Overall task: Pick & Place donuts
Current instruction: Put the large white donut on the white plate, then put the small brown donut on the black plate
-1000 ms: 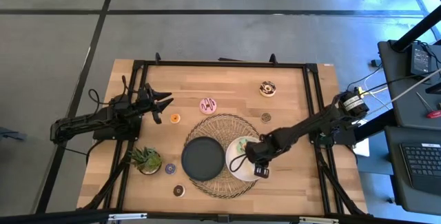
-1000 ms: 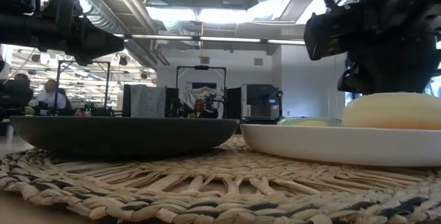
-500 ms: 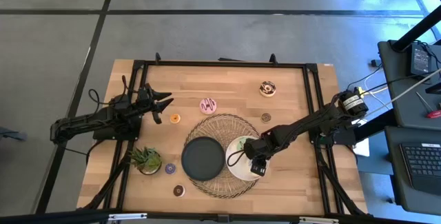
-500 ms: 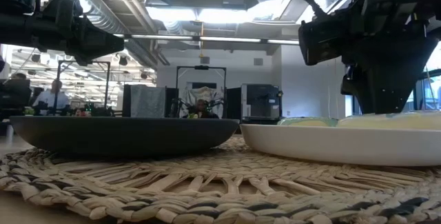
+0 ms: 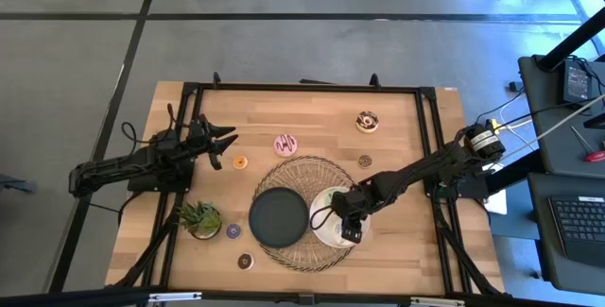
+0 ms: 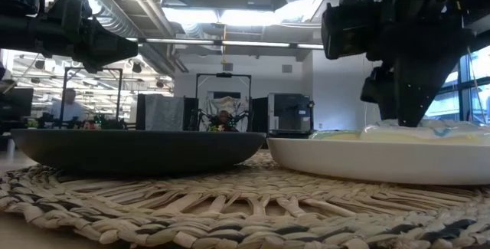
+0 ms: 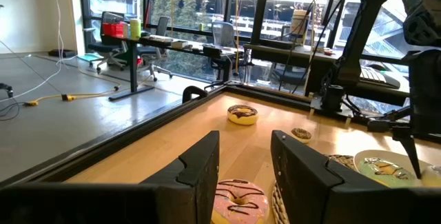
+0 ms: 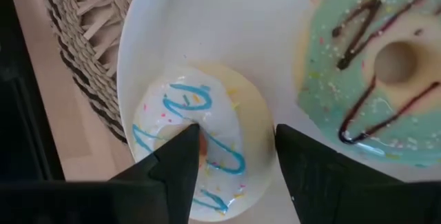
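My right gripper (image 8: 234,134) hangs over the near right part of the white plate (image 5: 323,224), part open at the cream donut (image 8: 200,148) with blue icing lines. The green donut (image 8: 372,79) lies flat beside it on the same plate. My left gripper (image 5: 227,144) waits open above the table's left part, close to the orange mini (image 5: 240,162) and the pink donut (image 5: 285,144). Flat on the wood lie the chocolate-and-white donut (image 5: 367,121), brown mini (image 5: 365,161), purple mini (image 5: 233,230) and dark mini (image 5: 246,261). My right gripper has the cream donut's ring wall (image 8: 241,138) between its fingers, one fingertip (image 8: 187,141) in the hole and the other (image 8: 289,145) against the outer rim. The fingers come from above, pointing down. The donut lies flat with its underside on the white plate (image 6: 367,161).
A round woven mat (image 5: 307,170) carries the black plate (image 5: 279,216) and the white plate side by side. A small potted plant (image 5: 201,218) stands at the near left. Bare wood lies along the table's far edge and its near right corner.
My right gripper has shifted slightly toward the table's left. The cream donut, held above the white plate a second ago, now lies flat on it beside the green donut.
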Robot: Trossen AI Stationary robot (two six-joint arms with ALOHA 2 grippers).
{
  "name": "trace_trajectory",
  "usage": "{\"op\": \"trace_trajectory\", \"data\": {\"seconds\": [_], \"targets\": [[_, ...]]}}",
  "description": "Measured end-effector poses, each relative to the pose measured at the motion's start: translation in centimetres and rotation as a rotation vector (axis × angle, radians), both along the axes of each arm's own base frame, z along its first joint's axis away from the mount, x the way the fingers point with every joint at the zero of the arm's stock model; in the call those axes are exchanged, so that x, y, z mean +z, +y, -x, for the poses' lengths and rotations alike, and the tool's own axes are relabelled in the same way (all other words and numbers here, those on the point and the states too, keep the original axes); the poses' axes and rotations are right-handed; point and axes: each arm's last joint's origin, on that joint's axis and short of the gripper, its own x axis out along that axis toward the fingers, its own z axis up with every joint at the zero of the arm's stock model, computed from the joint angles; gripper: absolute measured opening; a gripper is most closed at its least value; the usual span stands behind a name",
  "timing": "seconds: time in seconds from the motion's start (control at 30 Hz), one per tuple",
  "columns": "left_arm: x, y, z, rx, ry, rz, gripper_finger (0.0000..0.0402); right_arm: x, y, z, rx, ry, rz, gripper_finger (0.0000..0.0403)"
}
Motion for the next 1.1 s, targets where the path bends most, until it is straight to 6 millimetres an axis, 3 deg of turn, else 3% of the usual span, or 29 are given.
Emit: {"op": "trace_trajectory", "data": {"seconds": [0.5, 0.67, 0.87, 1.0, 1.1], "targets": [[0.0, 0.0, 0.0, 0.0, 0.0, 0.0, 0.0127, 0.1, -0.4, -0.1, 0.022, -0.017, 0.02, 0.0193], [0.0, 0.0, 0.0, 0.0, 0.0, 0.0, 0.0127, 2.0, -0.8, 0.3, 0.016, -0.088, 0.044, 0.0193], [0.0, 0.0, 0.0, 0.0, 0.0, 0.0, 0.0127, 5.6, -3.3, 3.1, -0.08, -0.097, 0.233, 0.0193], [0.0, 0.0, 0.0, 0.0, 0.0, 0.0, 0.0127, 7.1, -5.6, 5.0, -0.267, -0.075, 0.44, 0.0193], [0.0, 0.0, 0.0, 0.0, 0.0, 0.0, 0.0127, 7.4, -7.3, 5.6, -0.441, -0.031, 0.492, 0.0193]]}}
